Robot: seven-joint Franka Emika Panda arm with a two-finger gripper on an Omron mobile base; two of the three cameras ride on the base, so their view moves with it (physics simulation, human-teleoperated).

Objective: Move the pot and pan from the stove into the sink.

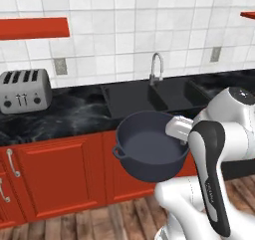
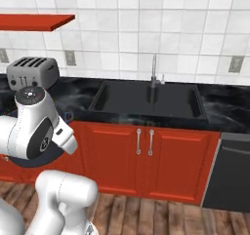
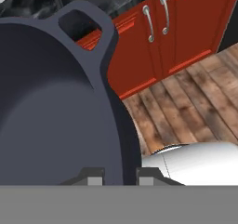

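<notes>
The gripper (image 3: 120, 175) is clamping the rim of the pot (image 1: 152, 147), its jaws pinched on the wall — one fingertip inside, one outside. The pot is hanging tilted in the air in front of the red cabinets (image 1: 60, 177), below the edge of the black countertop (image 1: 74, 114) and short of the sink (image 1: 144, 97). A faucet (image 1: 156, 67) is standing behind the basin; a toaster (image 1: 24, 89) is sitting on the counter well to the left, and a red shelf (image 1: 32, 27) is hanging above it.

Black marbled countertop (image 1: 79, 115), silver toaster (image 1: 24, 90) on its left, dark sink (image 1: 134, 98) sunk in
</notes>
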